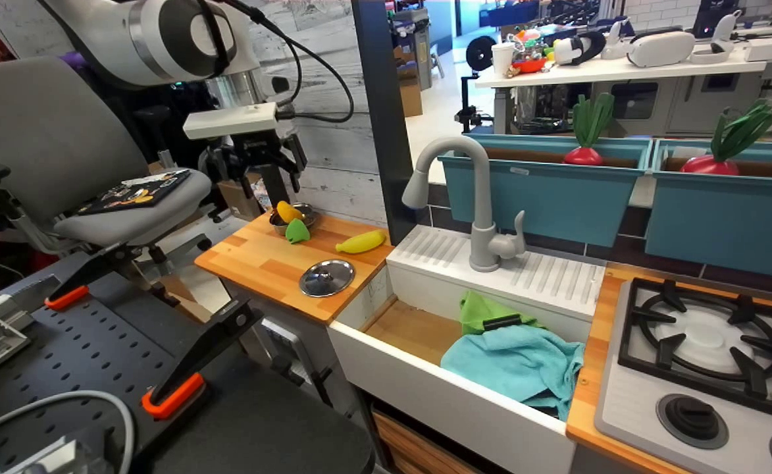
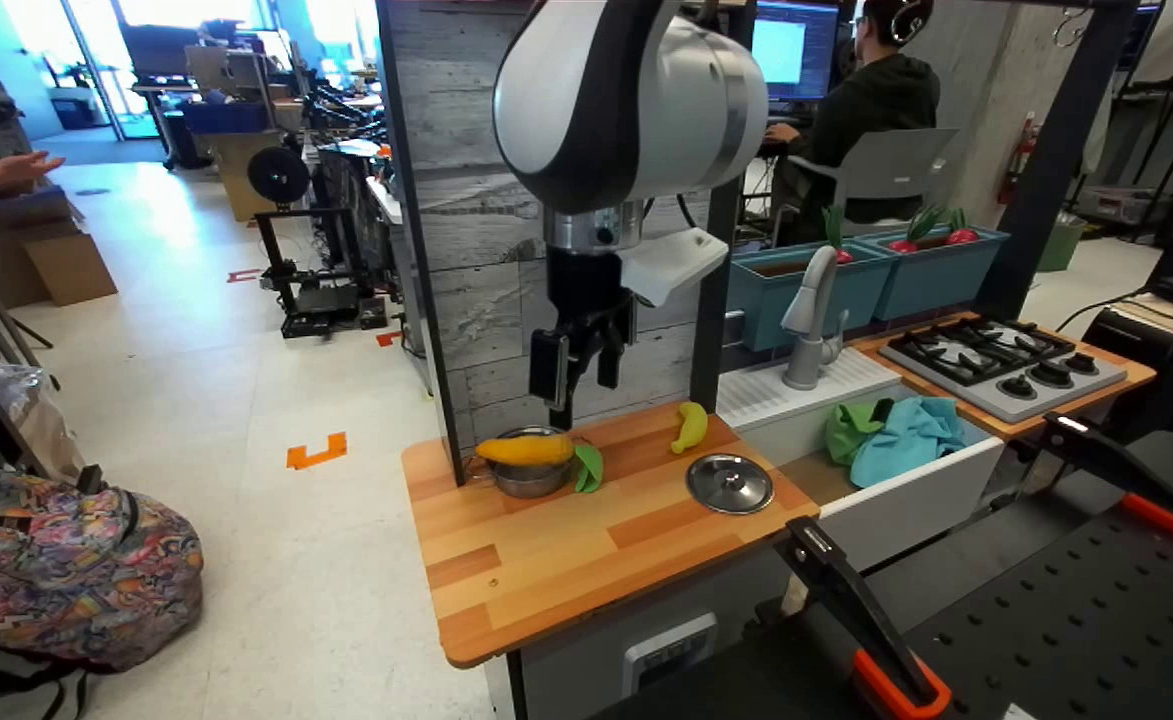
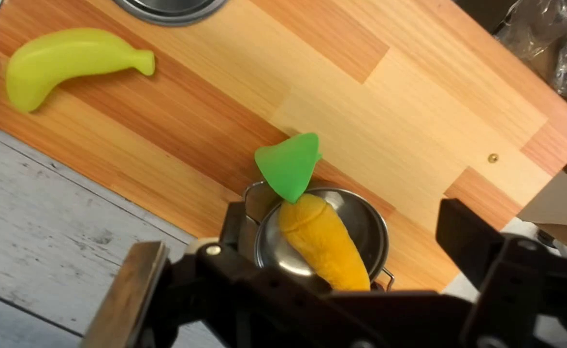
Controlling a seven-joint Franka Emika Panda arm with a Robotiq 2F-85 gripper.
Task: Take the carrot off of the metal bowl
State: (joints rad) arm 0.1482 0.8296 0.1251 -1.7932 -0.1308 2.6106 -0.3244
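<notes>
I am holding my black two-fingered claw (image 3: 343, 220) above the small, wire-handled, silvery metal bowl (image 3: 368, 229), its fingers (image 3: 467, 241) spreading wide and grasping nothing. Below them, the plush-looking orange-yellow toy carrot (image 3: 324, 241) is lying slantwise across the bowl, its green leafy top (image 3: 290, 164) poking out past the rim; whether that leaf is touching the wood, I am not able to tell. I am judging this to be the lining-up step, since the carrot is resting on the bowl and no grip is showing. The next move, I am thinking, is calling for a slight turn to square my fingers across the carrot's body, some narrowing to miss the bowl's rim, then a straight descent, a gentle squeeze and a lift clear of the bowl. Around the bowl, the striped wooden counter (image 2: 566, 540) is offering a likely setting-down place. Well apart from the bowl, toward the white sink (image 1: 451, 401), a smooth yellow-green toy banana (image 1: 361, 241) and a round shiny metal lid (image 1: 333, 280) are lying.
</notes>
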